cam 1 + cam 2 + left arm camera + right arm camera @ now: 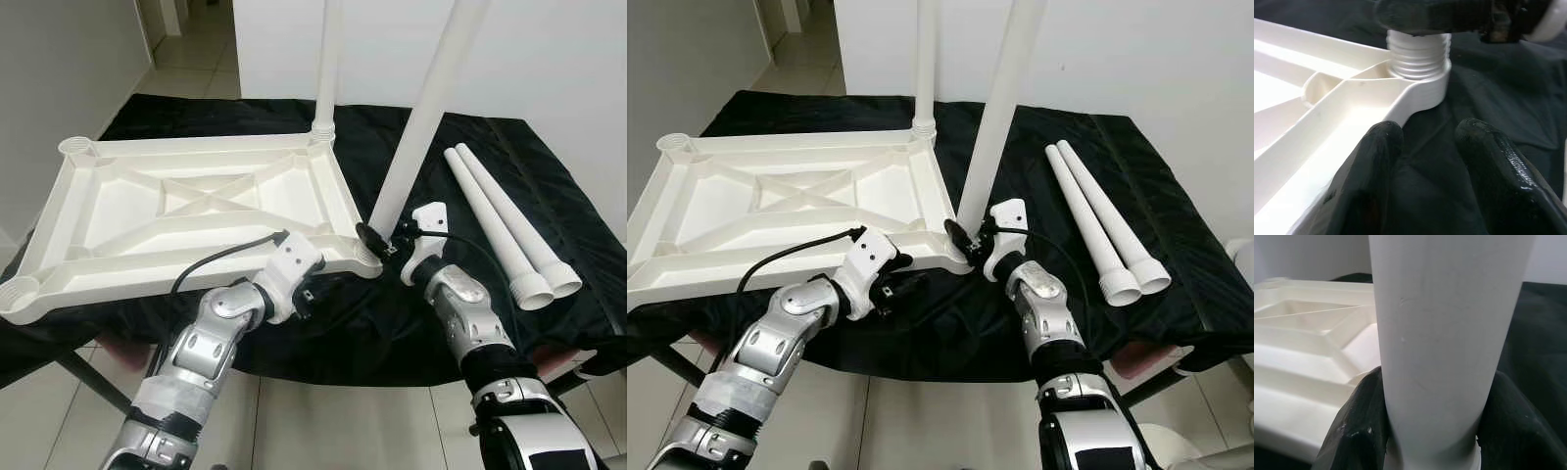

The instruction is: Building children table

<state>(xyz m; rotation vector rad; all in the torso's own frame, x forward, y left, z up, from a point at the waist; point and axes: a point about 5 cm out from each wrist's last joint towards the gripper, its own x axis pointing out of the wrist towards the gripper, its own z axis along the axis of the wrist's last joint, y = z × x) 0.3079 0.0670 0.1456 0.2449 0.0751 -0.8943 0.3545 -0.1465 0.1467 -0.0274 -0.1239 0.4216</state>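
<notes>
While the right gripper [377, 238] is clamping the leaning leg [423, 117] at the tabletop's [186, 220] near corner socket, the left gripper [306, 299] is waiting slightly open and empty beside it. Two spare legs [502, 223] are lying on the black cloth [549, 176]; another leg [326, 69] is standing upright in the far corner.

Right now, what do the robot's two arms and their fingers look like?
Both arms are silver metal with rounded joint housings and dark seams. The left gripper and right gripper each have a white wrist block and two long, glossy black fingers. A black cable loops along the left arm; a thinner one runs at the right wrist.
</notes>
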